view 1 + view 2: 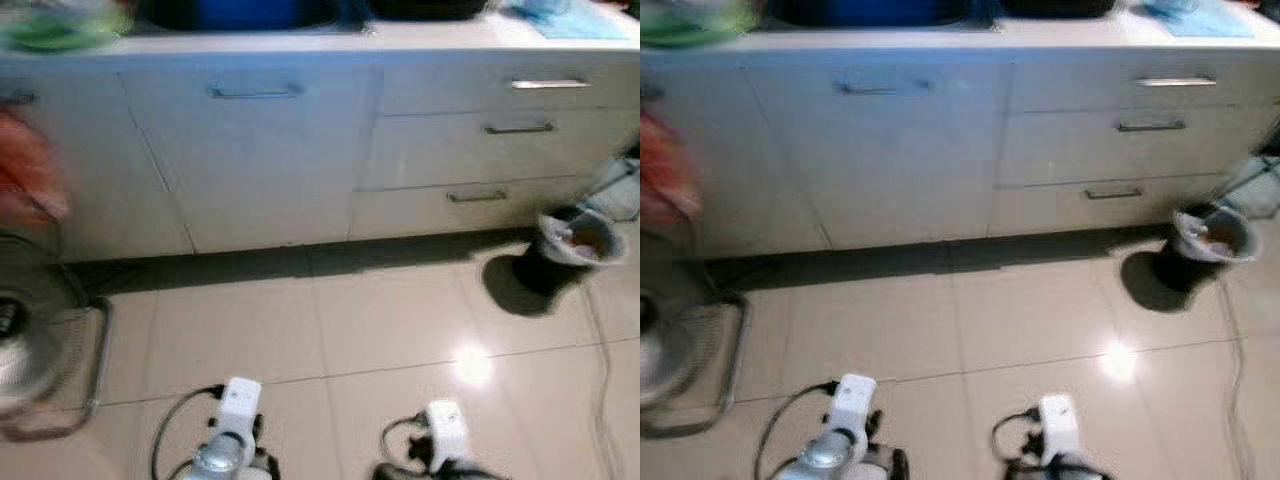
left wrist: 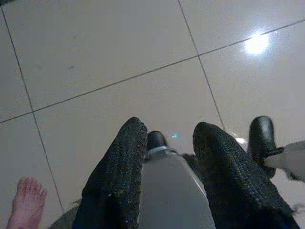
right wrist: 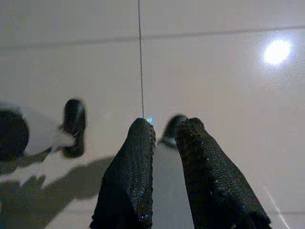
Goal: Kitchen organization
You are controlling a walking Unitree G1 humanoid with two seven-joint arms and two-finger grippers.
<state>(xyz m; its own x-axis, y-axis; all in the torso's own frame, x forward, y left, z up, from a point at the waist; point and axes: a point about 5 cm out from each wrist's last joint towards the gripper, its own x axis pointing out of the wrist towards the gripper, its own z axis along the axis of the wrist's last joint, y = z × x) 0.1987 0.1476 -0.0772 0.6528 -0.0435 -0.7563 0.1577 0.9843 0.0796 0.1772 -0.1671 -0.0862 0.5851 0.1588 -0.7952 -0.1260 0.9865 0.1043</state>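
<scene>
White cabinet fronts (image 1: 260,170) are taken as the landmark; the head views are blurred. At the right end of the cabinet run a stack of three drawers (image 1: 500,140) with metal handles is seen. On the worktop (image 1: 300,42) above the cabinets a dark blue sink basin (image 1: 240,12) is set, with a green item (image 1: 60,28) to its left and a pale blue cloth (image 1: 580,22) far to its right; what these are cannot be told.

On the glossy beige floor tiles (image 1: 350,320) in front of the cabinets, a small black bin (image 1: 570,250) with a pale liner is placed just below the drawers. A floor fan (image 1: 40,340) on a wire stand is seen off the cabinets' left end, under a blurred red-orange shape (image 1: 25,170). A thin cable (image 1: 600,380) is trailed across the tiles near the bin.

Both arms are held low, well away from the cabinets. The left gripper (image 2: 167,131) is pointed at the floor with its fingers spread and nothing gripped. The right gripper (image 3: 167,125) is likewise aimed at the tiles, its fingers a little apart and empty. A person's bare foot (image 2: 26,200) is seen on the tiles beside the left gripper.
</scene>
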